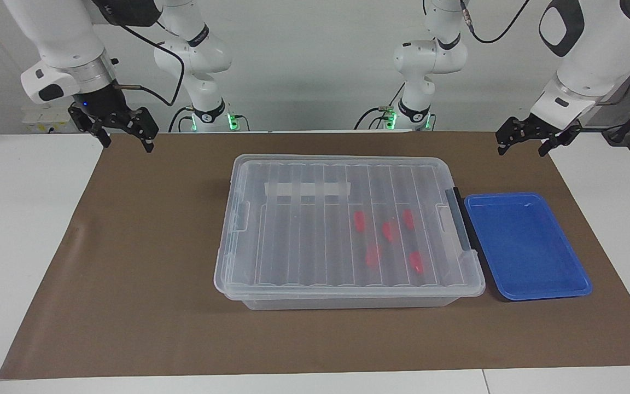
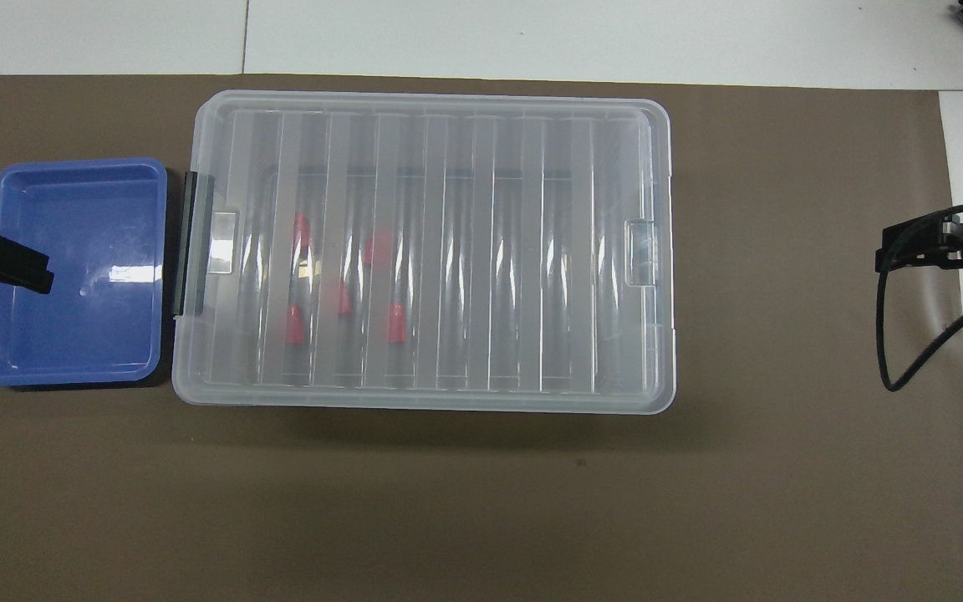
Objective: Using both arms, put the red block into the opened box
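The clear box (image 1: 348, 230) (image 2: 431, 251) stands mid-mat with its ribbed lid lying shut on it. Several red blocks show through the lid at the end toward the left arm; one yellow block (image 1: 388, 230) (image 2: 379, 248) lies among them. My right gripper (image 1: 128, 143) hangs open and empty over the mat's edge at the right arm's end, well apart from the box. My left gripper (image 1: 521, 148) hangs open and empty at the left arm's end. In the overhead view one of its fingers (image 2: 13, 267) covers the blue tray's outer edge.
A shallow blue tray (image 1: 544, 295) (image 2: 72, 164) sits beside the box's black latch (image 1: 460, 219) (image 2: 189, 242), with nothing in it. A brown mat (image 1: 145, 262) covers the table's middle, and white tabletop (image 1: 19, 219) lies past both of its ends.
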